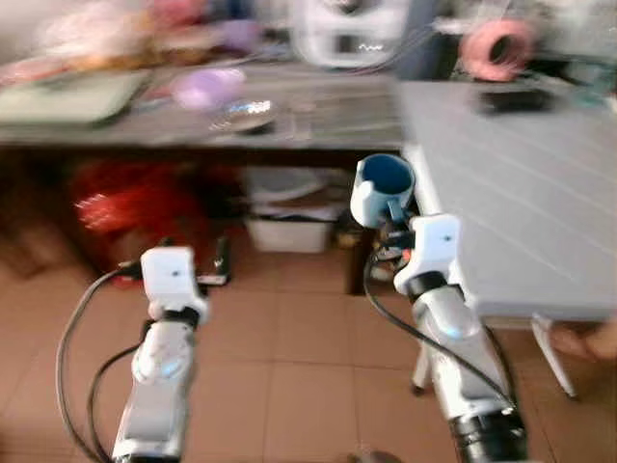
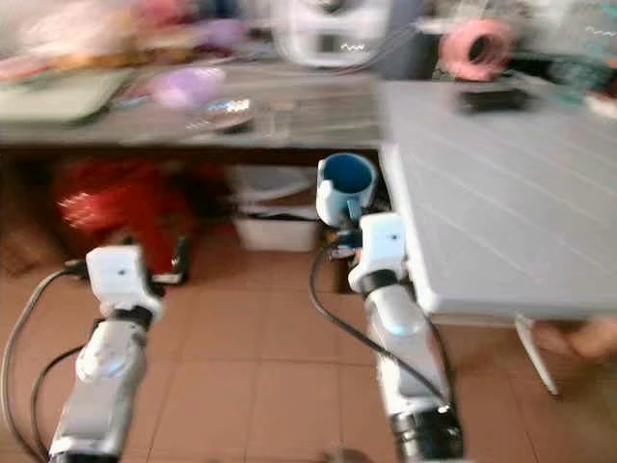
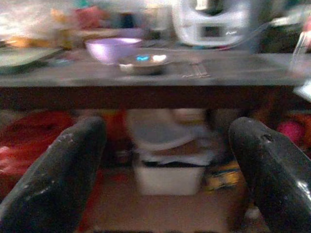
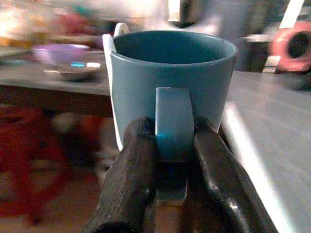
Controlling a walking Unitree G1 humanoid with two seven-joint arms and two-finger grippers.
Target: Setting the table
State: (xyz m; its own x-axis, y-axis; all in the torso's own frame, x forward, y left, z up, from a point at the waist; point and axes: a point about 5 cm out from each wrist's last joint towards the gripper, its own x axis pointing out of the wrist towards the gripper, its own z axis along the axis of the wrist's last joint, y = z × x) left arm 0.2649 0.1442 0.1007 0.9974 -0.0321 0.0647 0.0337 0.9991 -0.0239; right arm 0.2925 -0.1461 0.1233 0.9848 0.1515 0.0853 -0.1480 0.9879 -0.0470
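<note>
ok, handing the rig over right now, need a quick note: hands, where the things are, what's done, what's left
Right hand: shut on the handle of the blue mug, held upright in the air beside the near edge of the white table.
Left hand: open, holding nothing, low over the tiled floor.
Dark counter behind carries a purple bowl and a metal dish.
Done: mug picked up and brought to the table.
Left: set the mug on the white table, release, then probably fetch more. Views are blurred.

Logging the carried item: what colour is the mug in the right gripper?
Blue mug; clearest in the right wrist view.
</note>
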